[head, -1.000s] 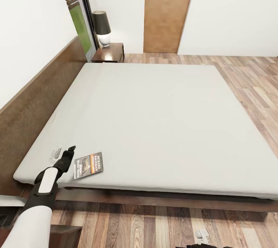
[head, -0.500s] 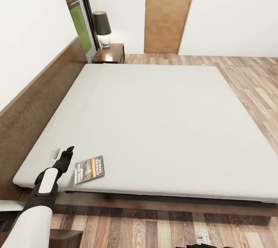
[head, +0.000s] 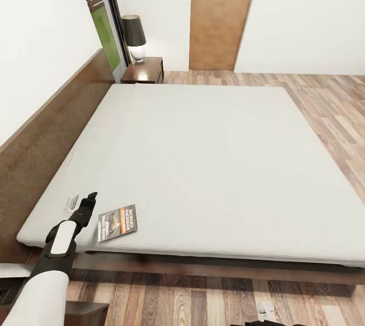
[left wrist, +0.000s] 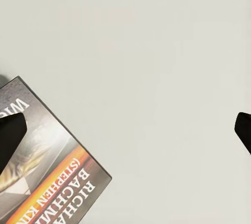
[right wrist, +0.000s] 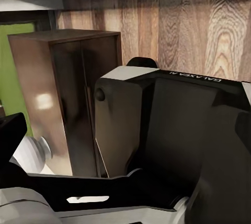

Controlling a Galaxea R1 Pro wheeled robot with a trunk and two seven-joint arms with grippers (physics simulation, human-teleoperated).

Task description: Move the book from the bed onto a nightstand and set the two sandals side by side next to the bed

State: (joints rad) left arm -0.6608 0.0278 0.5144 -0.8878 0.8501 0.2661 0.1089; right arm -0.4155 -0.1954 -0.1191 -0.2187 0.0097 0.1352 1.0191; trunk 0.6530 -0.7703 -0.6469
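Book (head: 117,222) flat on the bed (head: 213,164) near its corner, just beside the left gripper (head: 81,203), partly under one fingertip (left wrist: 10,140); jaws spread wide, holding nothing. Farther beyond, nightstand (head: 144,70) bearing a lamp (head: 134,37). Right gripper's jaw state: cannot tell.

One book (head: 117,222), one bed (head: 213,164), two lamps (head: 134,37), and seemingly two nightstands (head: 144,70).

We see a matt cloth mattress (head: 213,164), dark wood headboard (head: 45,138), glossy paper book (head: 117,222), wood-plank floor (head: 324,98).
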